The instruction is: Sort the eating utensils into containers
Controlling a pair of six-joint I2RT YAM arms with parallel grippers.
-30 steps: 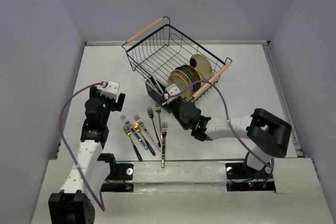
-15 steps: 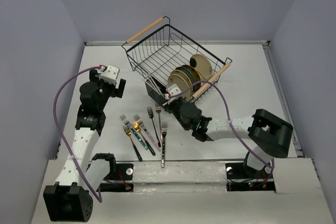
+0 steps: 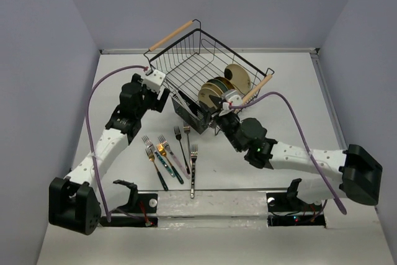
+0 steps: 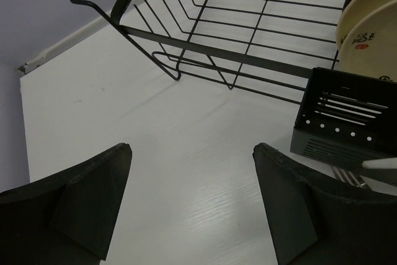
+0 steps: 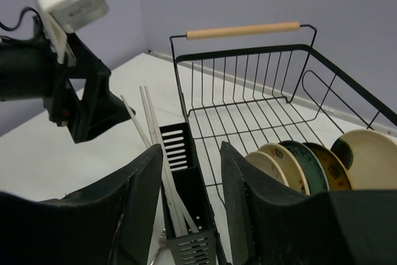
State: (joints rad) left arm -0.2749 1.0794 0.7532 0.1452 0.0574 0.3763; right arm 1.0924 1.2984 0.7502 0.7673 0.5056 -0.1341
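Forks [image 3: 165, 159] lay loose, a few thin white sticks stood in the caddy [image 4: 335, 134]; left gripper [image 4: 191, 153] gaped empty, right gripper [image 5: 192, 153] spread empty above it.

Bright, even light; soft shadows, sharp focus.

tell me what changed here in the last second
The left claw swung forward and right to the small black slotted plastic caddy. The right claw rose away from that caddy while its elbow swung out right. Nothing visibly grasped or released. The slim table forks and black wire basket stayed put.
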